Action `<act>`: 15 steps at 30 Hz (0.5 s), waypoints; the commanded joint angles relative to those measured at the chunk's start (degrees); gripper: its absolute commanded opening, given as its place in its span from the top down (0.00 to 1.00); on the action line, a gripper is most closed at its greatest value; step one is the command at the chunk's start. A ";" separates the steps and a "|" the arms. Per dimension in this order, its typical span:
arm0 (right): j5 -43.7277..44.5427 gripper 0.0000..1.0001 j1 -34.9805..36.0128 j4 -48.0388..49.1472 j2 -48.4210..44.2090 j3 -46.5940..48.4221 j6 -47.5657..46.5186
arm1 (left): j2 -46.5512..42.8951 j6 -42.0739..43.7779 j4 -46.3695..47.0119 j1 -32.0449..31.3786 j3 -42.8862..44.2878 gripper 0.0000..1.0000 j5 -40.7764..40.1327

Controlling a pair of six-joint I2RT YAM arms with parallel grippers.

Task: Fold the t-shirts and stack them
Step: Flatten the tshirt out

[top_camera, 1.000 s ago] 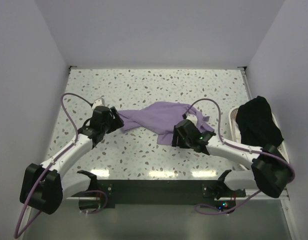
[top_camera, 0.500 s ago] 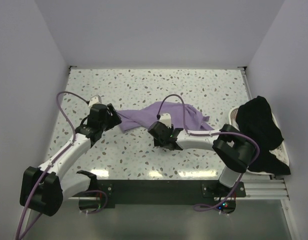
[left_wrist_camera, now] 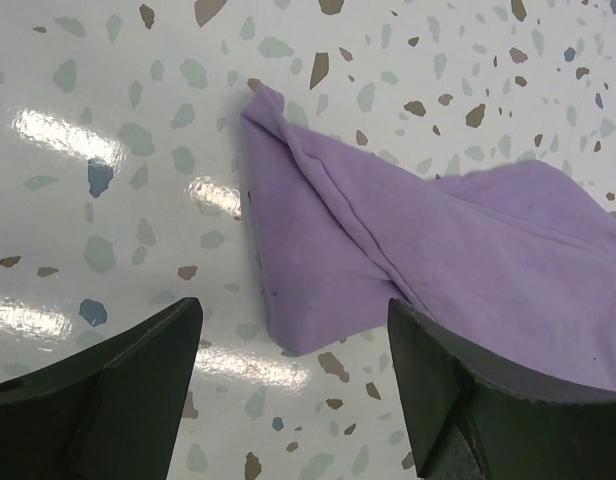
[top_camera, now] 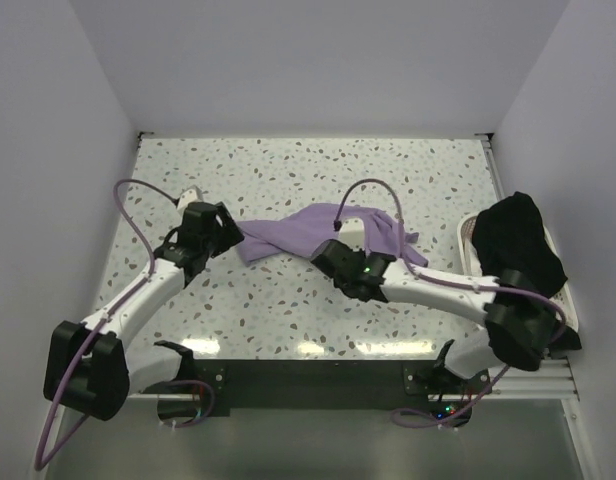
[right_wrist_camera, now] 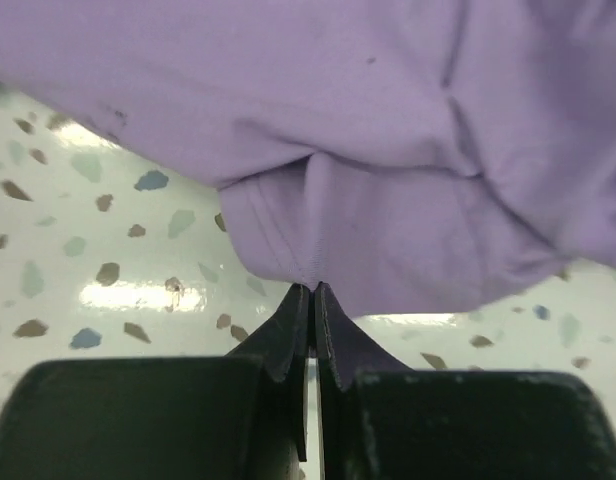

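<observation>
A crumpled purple t-shirt (top_camera: 308, 228) lies on the speckled table in the middle of the top view. My right gripper (top_camera: 330, 256) is at its near edge. In the right wrist view that gripper (right_wrist_camera: 312, 288) is shut, pinching the hem of the purple t-shirt (right_wrist_camera: 318, 120) between its fingertips. My left gripper (top_camera: 225, 232) sits at the shirt's left end. In the left wrist view the left gripper (left_wrist_camera: 293, 312) is open, its fingers wide apart just short of a folded corner of the purple t-shirt (left_wrist_camera: 388, 240). A black t-shirt (top_camera: 518, 245) is heaped at the right edge.
The black t-shirt rests in a white basket (top_camera: 466, 235) against the right wall. White walls close in the table on the left, back and right. Purple cables loop above both arms.
My right gripper has gone from open to shut, closing on the purple shirt's near hem after shifting left and back along it. The left gripper has barely moved and stays open.
</observation>
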 commanded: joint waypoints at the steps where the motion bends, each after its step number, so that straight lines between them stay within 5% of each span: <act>1: 8.94 1.00 -0.50 -10.73 -15.49 1.03 0.40 | 3.09 -2.97 2.42 0.36 3.78 0.21 -1.82; 8: 14.74 1.00 -3.92 -21.73 -32.04 4.53 -1.80 | 10.66 -5.08 3.56 0.36 6.94 0.26 -2.52; 15: 20.98 1.00 -5.24 -31.13 -37.86 12.43 -2.50 | 17.25 -6.22 3.91 0.36 10.37 0.28 -4.27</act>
